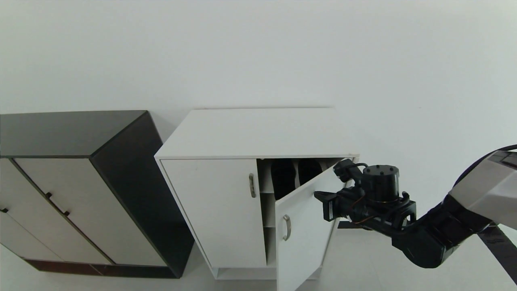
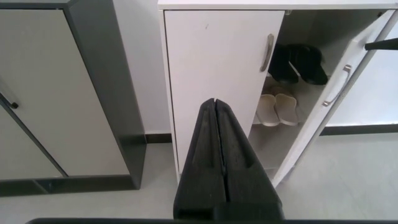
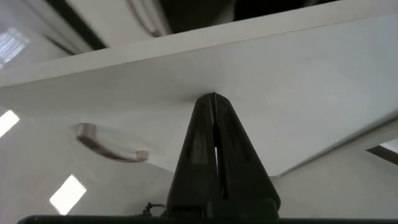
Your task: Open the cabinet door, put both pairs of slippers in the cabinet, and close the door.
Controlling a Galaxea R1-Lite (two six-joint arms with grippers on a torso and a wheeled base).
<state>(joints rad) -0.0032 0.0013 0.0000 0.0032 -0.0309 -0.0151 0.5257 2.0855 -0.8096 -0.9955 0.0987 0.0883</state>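
Observation:
The white cabinet (image 1: 250, 133) has its left door (image 1: 210, 210) closed and its right door (image 1: 303, 230) standing ajar. On the top shelf sits a pair of black slippers (image 1: 282, 178) (image 2: 298, 62); a pair of white slippers (image 2: 278, 109) lies on the shelf below. My right gripper (image 1: 319, 195) (image 3: 213, 98) is shut, its tip against the outer face of the right door, above the door's handle (image 1: 286, 227) (image 3: 112, 146). My left gripper (image 2: 214, 104) is shut and holds nothing, hanging in front of the closed left door.
A dark cabinet (image 1: 72, 133) with pale doors stands against the wall to the left of the white one, a narrow gap between them. Bare light floor (image 2: 348, 180) lies in front of both cabinets.

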